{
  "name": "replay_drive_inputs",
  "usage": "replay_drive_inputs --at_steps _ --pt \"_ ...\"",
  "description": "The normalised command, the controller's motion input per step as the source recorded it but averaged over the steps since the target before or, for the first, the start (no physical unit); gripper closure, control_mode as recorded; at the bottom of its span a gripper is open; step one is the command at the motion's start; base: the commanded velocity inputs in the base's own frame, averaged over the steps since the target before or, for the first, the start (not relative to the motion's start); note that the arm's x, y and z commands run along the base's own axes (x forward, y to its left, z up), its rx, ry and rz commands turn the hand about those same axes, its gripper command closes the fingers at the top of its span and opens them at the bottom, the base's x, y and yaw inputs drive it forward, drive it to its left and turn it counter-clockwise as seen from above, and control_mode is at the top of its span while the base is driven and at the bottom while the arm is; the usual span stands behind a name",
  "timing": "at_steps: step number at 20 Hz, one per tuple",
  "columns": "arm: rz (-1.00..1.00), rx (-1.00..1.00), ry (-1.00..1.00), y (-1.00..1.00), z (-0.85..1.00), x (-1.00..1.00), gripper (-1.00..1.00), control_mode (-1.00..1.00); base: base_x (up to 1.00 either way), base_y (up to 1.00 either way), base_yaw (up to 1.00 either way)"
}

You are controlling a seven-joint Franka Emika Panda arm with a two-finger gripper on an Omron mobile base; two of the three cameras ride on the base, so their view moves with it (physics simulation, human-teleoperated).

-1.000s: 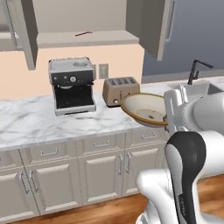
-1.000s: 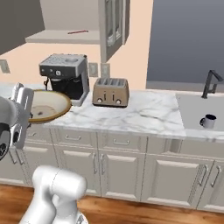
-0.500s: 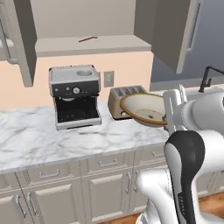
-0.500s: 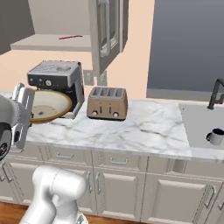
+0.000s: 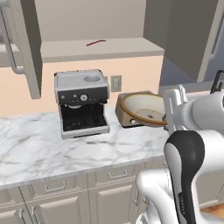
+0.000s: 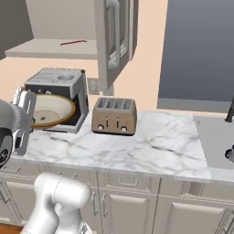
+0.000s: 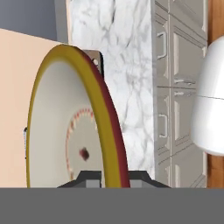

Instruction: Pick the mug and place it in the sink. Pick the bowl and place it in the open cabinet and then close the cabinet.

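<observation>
The tan bowl [image 5: 146, 109] with a brown rim hangs above the marble counter, in front of the toaster, with its cream inside facing up. My gripper [image 5: 169, 111] is shut on its right rim. From the right base the bowl [image 6: 50, 109] overlaps the coffee machine, with the gripper [image 6: 23, 119] at its left. In the hand view the bowl's rim [image 7: 107, 131] runs between the fingertips [image 7: 87, 177]. The open cabinet's beige shelf [image 5: 100, 49] is above, between its door [image 5: 26, 48] and another on the right. The mug [image 6: 230, 153] sits in the sink [image 6: 215, 137], cut by the frame's edge.
A coffee machine [image 5: 82, 103] and a toaster [image 6: 114, 115] stand on the counter [image 6: 151, 146]. A thin red object [image 5: 95, 42] lies on the cabinet shelf. The open right cabinet door [image 6: 114, 36] juts out above the toaster. The black faucet [image 6: 231, 109] stands behind the sink.
The base has driven closer to the counter, so the whole scene has grown in both base views. The bowl stays in the shut gripper.
</observation>
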Motion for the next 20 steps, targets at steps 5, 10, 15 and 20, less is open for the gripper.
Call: replay_drive_inputs --at_steps 5,10,15,20 --pt "0.0 0.0 0.0 0.0 0.0 0.0 1.0 1.0 0.14 0.43 0.07" --pt "0.0 0.0 0.0 0.0 0.0 0.0 1.0 1.0 0.25 -0.03 0.01" --pt "0.0 0.0 0.0 0.0 0.0 0.0 1.0 1.0 0.74 0.0 0.0" --pt "0.0 0.0 0.0 0.0 0.0 0.0 1.0 1.0 0.75 0.34 -0.03"
